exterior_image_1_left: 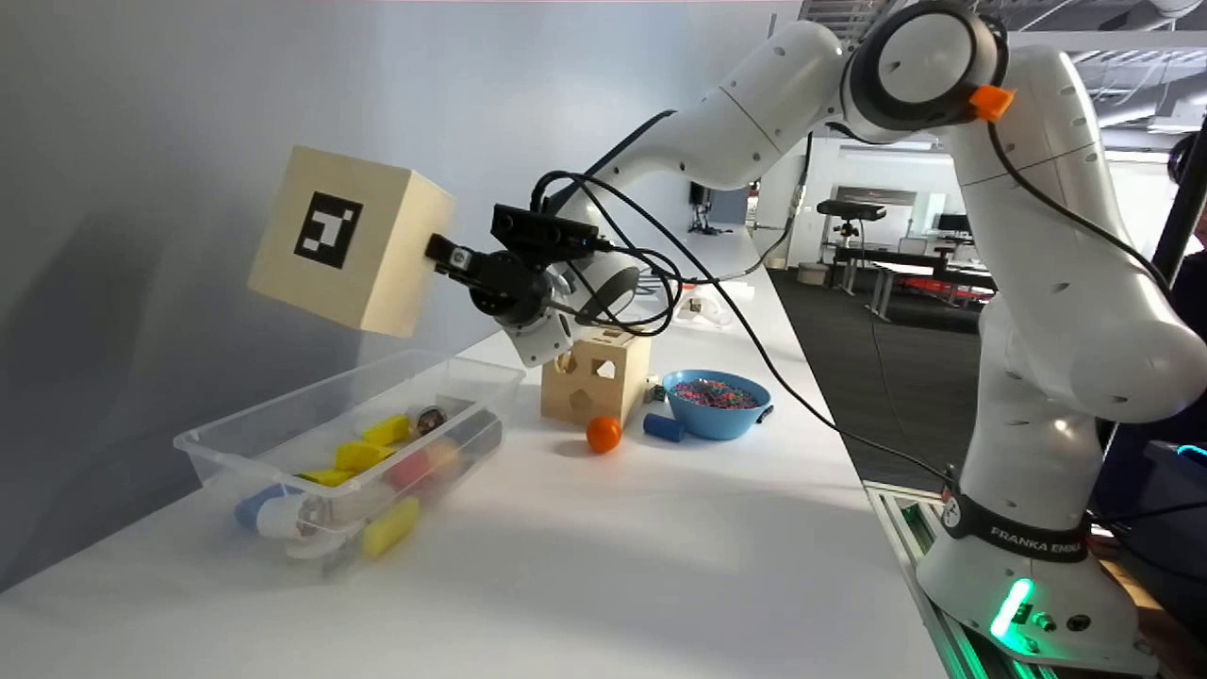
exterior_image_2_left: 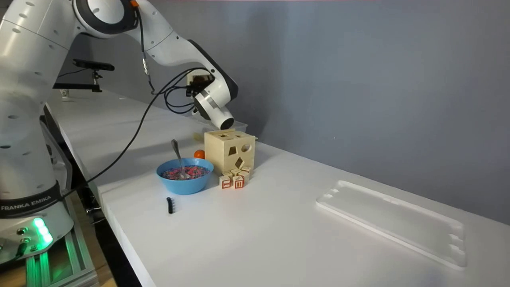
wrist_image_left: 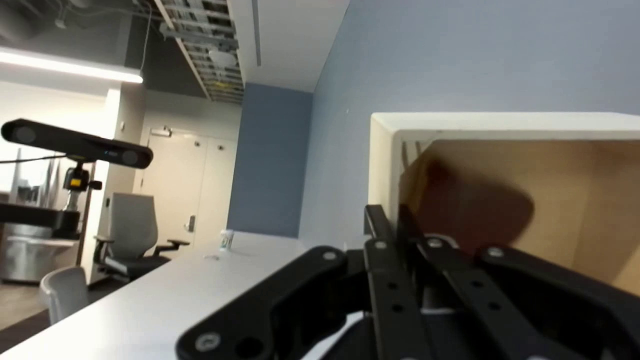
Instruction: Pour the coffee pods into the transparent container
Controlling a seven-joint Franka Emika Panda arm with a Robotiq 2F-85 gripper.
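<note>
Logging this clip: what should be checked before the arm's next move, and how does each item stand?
1. Grip: ok; fingers pinch a wall of the wooden box in the wrist view.
2. Cover: ok; the transparent container stands open.
3. Pieces inside it: ok; yellow pieces and a brown disc lie there.
4. Box over container: cannot tell; it hangs tilted and higher, but depth is unclear.
5. Box emptied: cannot tell; a dark reddish shape inside is blurred.
6. No spills: cannot tell; another yellow piece shows at the container's near wall, inside or outside unclear.

Wrist view: red piece [wrist_image_left: 475,210] blurred (coffee pod, perhaps) | in an exterior view: transparent container [exterior_image_2_left: 240,126] partly hidden
</note>
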